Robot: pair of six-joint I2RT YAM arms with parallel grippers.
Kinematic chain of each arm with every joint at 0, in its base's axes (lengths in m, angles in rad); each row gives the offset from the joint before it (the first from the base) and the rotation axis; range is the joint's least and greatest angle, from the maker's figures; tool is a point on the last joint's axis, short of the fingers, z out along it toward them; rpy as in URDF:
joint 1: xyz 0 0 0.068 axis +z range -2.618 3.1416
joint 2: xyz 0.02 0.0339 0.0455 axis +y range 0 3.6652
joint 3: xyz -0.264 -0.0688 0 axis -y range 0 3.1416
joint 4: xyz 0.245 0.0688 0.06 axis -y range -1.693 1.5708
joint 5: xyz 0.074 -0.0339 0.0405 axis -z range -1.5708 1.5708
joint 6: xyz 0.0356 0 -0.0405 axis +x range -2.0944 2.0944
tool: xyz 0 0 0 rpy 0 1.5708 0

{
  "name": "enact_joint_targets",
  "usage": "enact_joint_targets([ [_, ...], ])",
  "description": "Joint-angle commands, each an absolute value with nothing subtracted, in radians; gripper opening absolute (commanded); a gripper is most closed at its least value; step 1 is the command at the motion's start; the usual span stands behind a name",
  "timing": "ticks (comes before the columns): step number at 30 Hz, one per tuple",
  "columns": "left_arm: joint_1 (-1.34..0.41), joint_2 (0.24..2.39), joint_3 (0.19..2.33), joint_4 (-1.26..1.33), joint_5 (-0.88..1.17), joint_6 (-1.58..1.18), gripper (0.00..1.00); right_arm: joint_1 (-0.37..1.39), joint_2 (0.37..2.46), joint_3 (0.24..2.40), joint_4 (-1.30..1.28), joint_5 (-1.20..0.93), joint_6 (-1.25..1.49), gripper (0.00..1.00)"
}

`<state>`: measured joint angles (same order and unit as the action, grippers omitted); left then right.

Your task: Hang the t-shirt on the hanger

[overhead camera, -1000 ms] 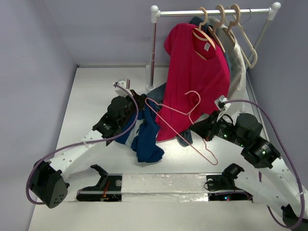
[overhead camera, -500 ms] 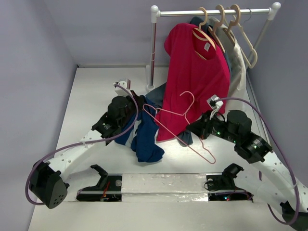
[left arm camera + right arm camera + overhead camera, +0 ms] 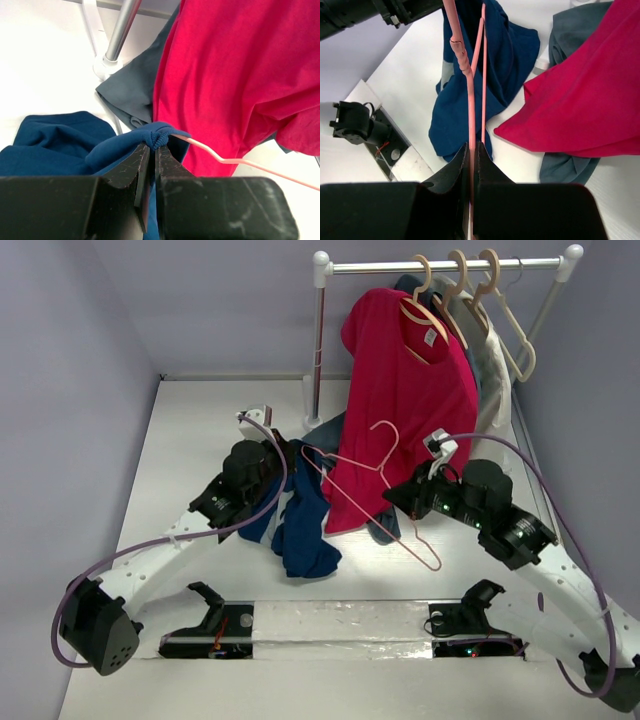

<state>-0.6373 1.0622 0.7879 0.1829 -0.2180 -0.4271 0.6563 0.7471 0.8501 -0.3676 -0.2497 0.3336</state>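
Note:
The navy t-shirt [image 3: 305, 525] lies bunched on the table in the middle; it also shows in the left wrist view [image 3: 55, 145] and the right wrist view [image 3: 495, 60]. My left gripper [image 3: 283, 453] is shut on its ribbed collar [image 3: 159, 136]. The thin pink hanger [image 3: 352, 475] is held in the air in front of the red shirt; its left end touches the collar by my left gripper. My right gripper [image 3: 408, 495] is shut on the hanger's wire [image 3: 470, 100]. The chest graphic is hidden.
A clothes rail [image 3: 440, 264] stands at the back with a red t-shirt [image 3: 410, 390] and a white garment [image 3: 492, 380] on beige hangers [image 3: 470, 300]. A grey garment [image 3: 135, 90] lies by the rail's post [image 3: 318, 350]. Purple walls close in on both sides.
My right gripper has carried the hanger left, so its left end has reached the collar held by my left gripper. The left arm has hardly moved.

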Motion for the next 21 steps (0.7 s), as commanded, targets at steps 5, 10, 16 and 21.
enact_joint_targets([
  [5,-0.630,1.023,0.831,0.253,-0.143,-0.414,0.00,0.785,0.851,0.856,-0.217,-0.266,0.340,0.00],
  [10,-0.711,1.014,0.861,0.232,-0.121,-0.426,0.00,0.853,0.926,0.851,-0.068,-0.192,0.368,0.00],
  [16,-0.805,0.922,0.865,0.157,-0.139,-0.462,0.00,0.853,1.038,0.813,0.260,-0.106,0.406,0.00],
  [21,-0.853,0.830,0.880,0.091,-0.182,-0.488,0.00,0.853,1.117,0.778,0.527,-0.032,0.425,0.00],
])
